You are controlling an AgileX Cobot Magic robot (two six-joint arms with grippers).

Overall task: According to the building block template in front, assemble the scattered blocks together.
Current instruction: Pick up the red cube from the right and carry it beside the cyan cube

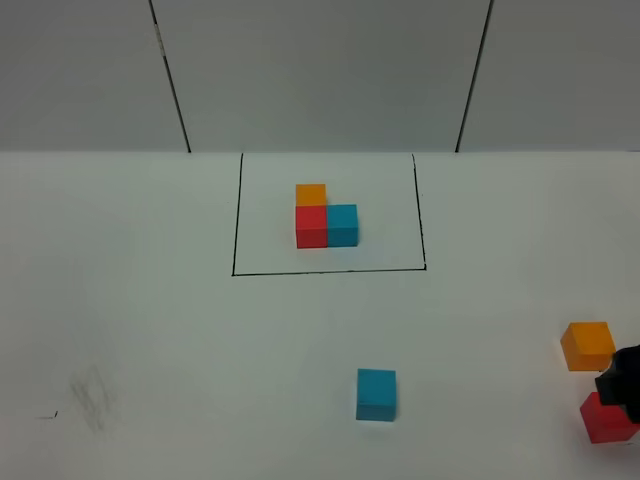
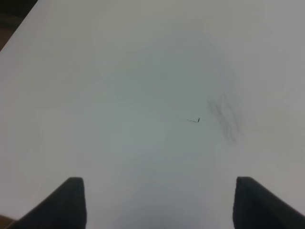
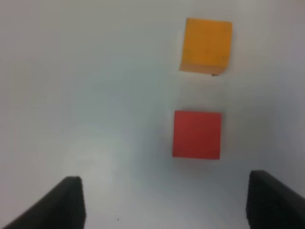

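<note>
The right gripper (image 3: 164, 202) hangs wide and empty near the small matte red cube (image 3: 197, 134), with the matte orange cube (image 3: 206, 45) just farther. The left gripper (image 2: 159, 202) is wide, seemingly empty.

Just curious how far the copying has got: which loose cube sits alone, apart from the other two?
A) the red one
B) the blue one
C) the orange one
B: the blue cube sits alone in front of the framed template, while the orange cube and red cube lie close together at the right of the high view.
</note>
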